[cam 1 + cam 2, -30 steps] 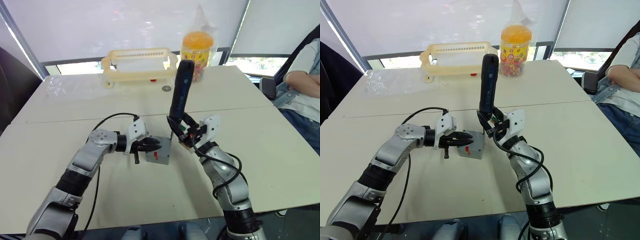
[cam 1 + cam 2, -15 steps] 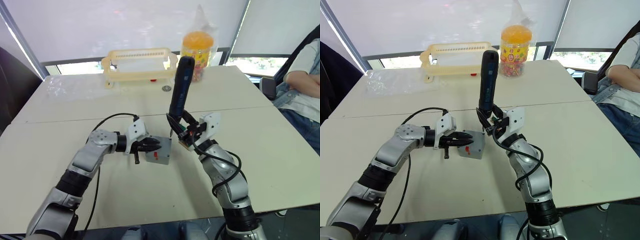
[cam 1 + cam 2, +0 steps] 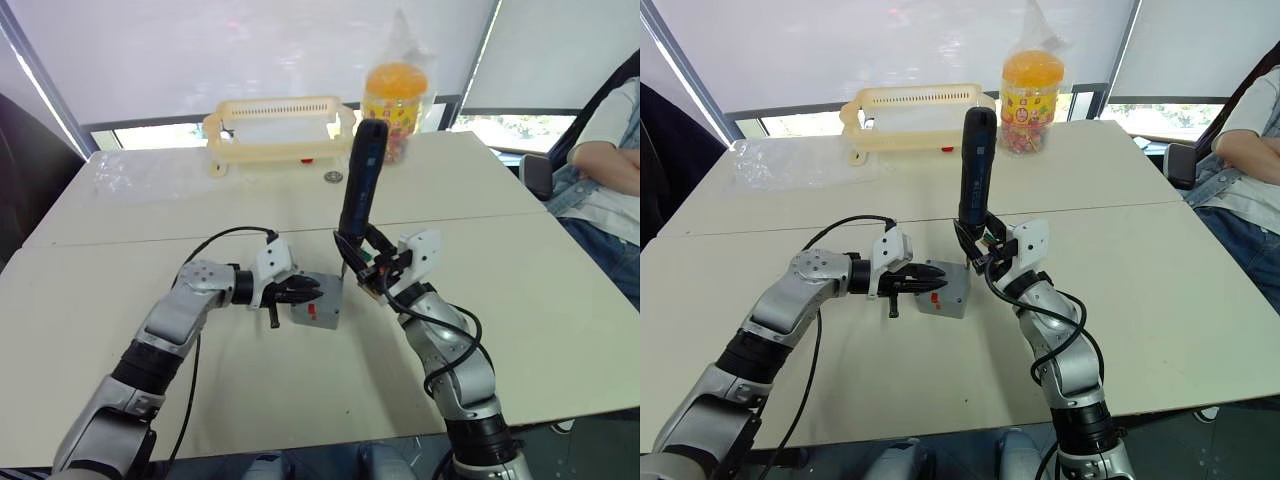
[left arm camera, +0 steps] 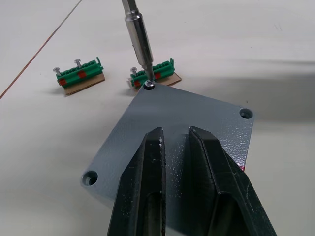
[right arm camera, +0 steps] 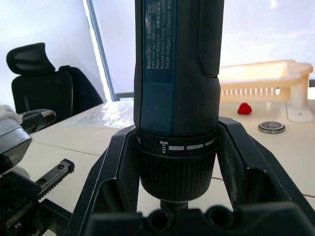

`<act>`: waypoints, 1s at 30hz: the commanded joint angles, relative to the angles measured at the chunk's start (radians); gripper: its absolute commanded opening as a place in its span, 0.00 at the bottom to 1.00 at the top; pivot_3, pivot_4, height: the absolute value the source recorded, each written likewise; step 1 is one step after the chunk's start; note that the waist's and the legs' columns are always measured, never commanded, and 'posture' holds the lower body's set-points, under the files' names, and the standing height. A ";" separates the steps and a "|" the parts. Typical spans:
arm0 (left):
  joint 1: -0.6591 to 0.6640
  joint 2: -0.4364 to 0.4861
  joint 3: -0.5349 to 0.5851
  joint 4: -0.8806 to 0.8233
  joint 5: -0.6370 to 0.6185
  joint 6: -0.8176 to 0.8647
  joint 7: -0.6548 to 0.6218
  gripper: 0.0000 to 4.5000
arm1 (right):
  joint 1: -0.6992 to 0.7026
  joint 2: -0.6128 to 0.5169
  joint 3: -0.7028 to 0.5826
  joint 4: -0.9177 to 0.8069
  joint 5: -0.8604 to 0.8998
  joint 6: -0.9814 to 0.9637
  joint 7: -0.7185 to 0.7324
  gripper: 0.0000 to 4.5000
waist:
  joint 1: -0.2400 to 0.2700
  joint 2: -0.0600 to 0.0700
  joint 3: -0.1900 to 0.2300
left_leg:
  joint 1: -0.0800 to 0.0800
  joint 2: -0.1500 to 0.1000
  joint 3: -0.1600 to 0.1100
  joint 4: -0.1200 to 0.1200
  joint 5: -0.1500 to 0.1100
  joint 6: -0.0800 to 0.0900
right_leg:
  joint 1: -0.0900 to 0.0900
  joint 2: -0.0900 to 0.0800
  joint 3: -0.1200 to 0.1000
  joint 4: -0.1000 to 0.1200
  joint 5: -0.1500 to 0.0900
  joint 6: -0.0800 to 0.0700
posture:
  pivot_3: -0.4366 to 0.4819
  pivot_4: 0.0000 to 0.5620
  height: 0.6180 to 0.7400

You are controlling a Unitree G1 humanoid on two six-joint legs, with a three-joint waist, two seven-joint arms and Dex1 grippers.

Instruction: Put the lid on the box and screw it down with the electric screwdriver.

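Your right pincer (image 3: 983, 252) grips the electric screwdriver (image 3: 975, 167) upright | bit in the lid (image 4: 182, 142) corner hole | left pincer (image 4: 183, 162) nearly closed, pressing lid, holding nothing

A flat square grey plastic lid (image 4: 182, 132) with a speckled finish is showing a red mark at its right edge. Two green ridged terminal strips (image 4: 78, 73) are carrying red patches. The black-and-dark-blue cylindrical electric screwdriver (image 5: 177, 64) is bearing white lettering and white dial ticks.
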 commanded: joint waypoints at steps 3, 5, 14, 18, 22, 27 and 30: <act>0.020 0.004 -0.014 0.003 0.019 0.018 -0.001 0.17 | -0.008 0.013 0.008 -0.016 -0.002 -0.054 0.003 0.40 | 0.000 0.000 0.000 | 0.000 0.000 0.000 0.000 0.000 0.000 | 0.000 0.000 0.000 0.000 0.000 0.000 | 0.48 0.27 1.00; 0.020 0.004 -0.013 0.002 0.019 0.019 0.000 0.17 | -0.008 0.013 0.008 -0.012 -0.002 -0.058 0.002 0.40 | 0.000 0.000 0.000 | 0.000 0.000 0.000 0.000 0.000 0.000 | 0.000 0.000 0.000 0.000 0.000 0.000 | 0.48 0.27 1.00; 0.023 0.004 -0.013 0.002 0.018 0.020 0.000 0.17 | -0.010 0.019 0.019 -0.013 0.000 -0.057 0.000 0.40 | 0.000 0.000 0.000 | 0.000 0.000 0.000 0.000 0.000 0.000 | 0.000 0.000 0.000 0.000 0.000 0.000 | 0.48 0.27 1.00; 0.024 0.003 -0.013 0.002 0.018 0.020 0.002 0.17 | -0.016 0.023 0.024 -0.021 0.001 -0.053 -0.003 0.40 | 0.000 0.000 0.000 | 0.000 0.000 0.000 0.000 0.000 0.000 | 0.000 0.000 0.000 0.000 0.000 0.000 | 0.48 0.27 1.00; 0.024 0.001 -0.014 0.002 0.018 0.020 0.004 0.17 | -0.014 0.020 0.028 -0.022 0.000 -0.053 -0.001 0.40 | 0.000 0.000 0.000 | 0.000 0.000 -0.001 0.000 0.000 0.000 | 0.001 0.000 0.000 0.000 0.000 0.000 | 0.48 0.27 1.00; 0.027 -0.001 -0.014 0.001 0.017 0.022 0.006 0.17 | -0.004 0.020 0.030 -0.019 -0.004 -0.057 -0.001 0.40 | 0.000 0.000 0.000 | 0.001 0.000 -0.001 0.000 0.000 0.000 | 0.001 0.000 0.000 0.000 0.000 0.000 | 0.48 0.27 1.00; 0.027 -0.003 -0.014 0.000 0.018 0.022 0.007 0.17 | -0.016 0.017 0.027 -0.018 -0.021 -0.074 -0.007 0.40 | 0.000 0.000 0.000 | 0.001 0.000 -0.001 0.000 0.000 0.000 | 0.001 0.000 0.000 0.000 0.000 0.000 | 0.48 0.27 1.00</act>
